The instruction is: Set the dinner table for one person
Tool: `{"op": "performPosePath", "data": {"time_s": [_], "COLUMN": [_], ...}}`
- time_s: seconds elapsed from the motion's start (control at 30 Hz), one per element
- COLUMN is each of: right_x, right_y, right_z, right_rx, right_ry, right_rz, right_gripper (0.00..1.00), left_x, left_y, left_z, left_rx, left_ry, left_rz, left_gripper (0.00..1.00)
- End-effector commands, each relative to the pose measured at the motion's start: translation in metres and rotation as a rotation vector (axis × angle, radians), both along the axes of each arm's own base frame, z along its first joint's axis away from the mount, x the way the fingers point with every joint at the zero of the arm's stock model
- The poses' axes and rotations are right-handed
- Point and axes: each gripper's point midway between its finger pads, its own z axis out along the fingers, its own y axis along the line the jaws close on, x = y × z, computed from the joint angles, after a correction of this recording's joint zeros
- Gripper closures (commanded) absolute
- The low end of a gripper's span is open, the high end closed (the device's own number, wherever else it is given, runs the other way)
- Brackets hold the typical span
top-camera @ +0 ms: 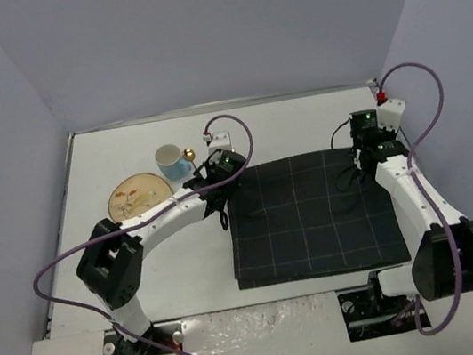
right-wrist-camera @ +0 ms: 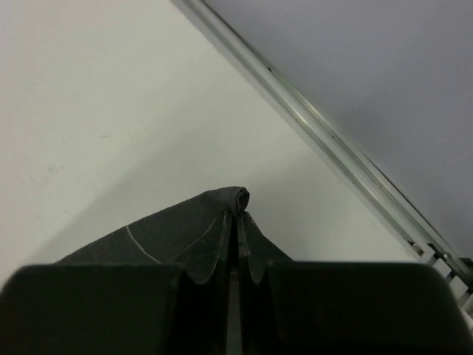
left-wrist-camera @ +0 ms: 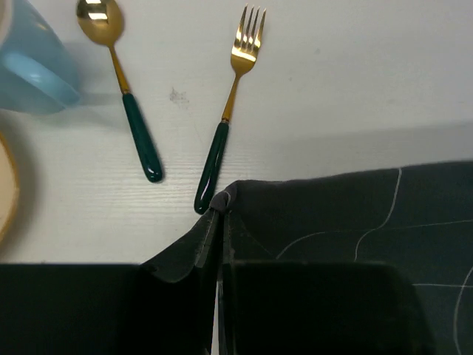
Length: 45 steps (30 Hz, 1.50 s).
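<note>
The dark navy grid-lined placemat (top-camera: pixel 314 215) lies flat on the white dinner table (top-camera: pixel 115 147), right of centre. My left gripper (top-camera: pixel 217 183) is shut on the placemat's far left corner (left-wrist-camera: pixel 225 198), which bunches up between the fingertips. My right gripper (top-camera: pixel 368 153) is shut on the far right corner (right-wrist-camera: pixel 240 198), pinched into a small roll. A gold fork (left-wrist-camera: pixel 230 111) and a gold spoon (left-wrist-camera: pixel 124 85), both with dark green handles, lie just beyond the left corner. The fork's handle tip almost touches the cloth.
A light blue cup (top-camera: pixel 170 161) and a tan patterned plate (top-camera: pixel 139 196) sit at the far left of the table. The table's metal rim (right-wrist-camera: pixel 332 140) runs close behind the right gripper. Grey walls enclose the table on three sides.
</note>
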Motion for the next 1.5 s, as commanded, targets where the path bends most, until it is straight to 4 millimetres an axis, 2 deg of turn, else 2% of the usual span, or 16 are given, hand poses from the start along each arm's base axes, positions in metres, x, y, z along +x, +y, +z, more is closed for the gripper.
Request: {"op": "performPosePath", "data": {"time_s": [0.0, 0.1, 0.23, 0.4, 0.5, 0.53, 0.6, 0.73, 0.83, 0.9, 0.97, 1.03, 1.1, 1.23, 1.37, 1.47], "right_x": [0.057, 0.084, 0.117, 0.146, 0.164, 0.168, 0.175, 0.189, 0.186, 0.177, 0.164, 0.149, 0.139, 0.110, 0.082, 0.070], "right_y": [-0.019, -0.032, -0.036, -0.043, -0.047, -0.049, -0.053, -0.040, -0.025, -0.012, 0.003, 0.022, 0.037, 0.061, 0.069, 0.066], "right_z": [-0.023, -0.050, -0.069, -0.081, -0.083, -0.076, -0.079, -0.050, -0.020, -0.005, -0.004, -0.016, -0.031, -0.080, -0.124, -0.143], "right_rx": [0.027, 0.008, -0.004, -0.019, -0.040, -0.051, -0.076, -0.047, 0.010, 0.070, 0.152, 0.271, 0.361, 0.524, 0.591, 0.623], "right_ry": [-0.074, -0.017, 0.029, 0.044, 0.048, 0.040, 0.062, 0.022, -0.043, -0.091, -0.121, -0.133, -0.124, -0.053, 0.002, 0.005], "right_rz": [0.008, 0.034, 0.118, 0.157, 0.175, 0.180, 0.185, 0.257, 0.314, 0.338, 0.362, 0.381, 0.399, 0.395, 0.368, 0.338], "right_gripper": [1.00, 1.00, 1.00, 1.00, 1.00, 0.97, 0.89, 0.63, 0.37, 0.29, 0.25, 0.24, 0.24, 0.23, 0.20, 0.19], "left_x": [0.055, 0.081, 0.108, 0.135, 0.144, 0.145, 0.143, 0.138, 0.134, 0.125, 0.111, 0.094, 0.073, 0.041, 0.011, -0.001], "left_y": [-0.016, -0.019, -0.027, -0.037, -0.040, -0.042, -0.046, -0.041, -0.033, -0.030, -0.035, -0.041, -0.051, -0.067, -0.085, -0.092], "left_z": [-0.002, -0.026, -0.036, -0.035, -0.044, -0.045, -0.045, -0.017, 0.022, 0.047, 0.062, 0.066, 0.048, 0.012, -0.033, -0.062], "left_rx": [-0.206, -0.180, -0.181, -0.155, -0.128, -0.128, -0.136, -0.127, -0.114, -0.115, -0.113, -0.125, -0.143, -0.147, -0.142, -0.142], "left_ry": [0.000, 0.030, 0.032, 0.001, 0.009, 0.012, 0.024, -0.010, -0.060, -0.082, -0.081, -0.047, 0.020, 0.101, 0.196, 0.257], "left_rz": [0.077, 0.095, 0.094, 0.063, 0.036, 0.028, 0.005, -0.008, -0.020, -0.041, -0.085, -0.135, -0.171, -0.214, -0.252, -0.261], "left_gripper": [1.00, 1.00, 1.00, 1.00, 0.99, 0.95, 0.76, 0.41, 0.20, 0.10, 0.07, 0.06, 0.07, 0.11, 0.15, 0.20]}}
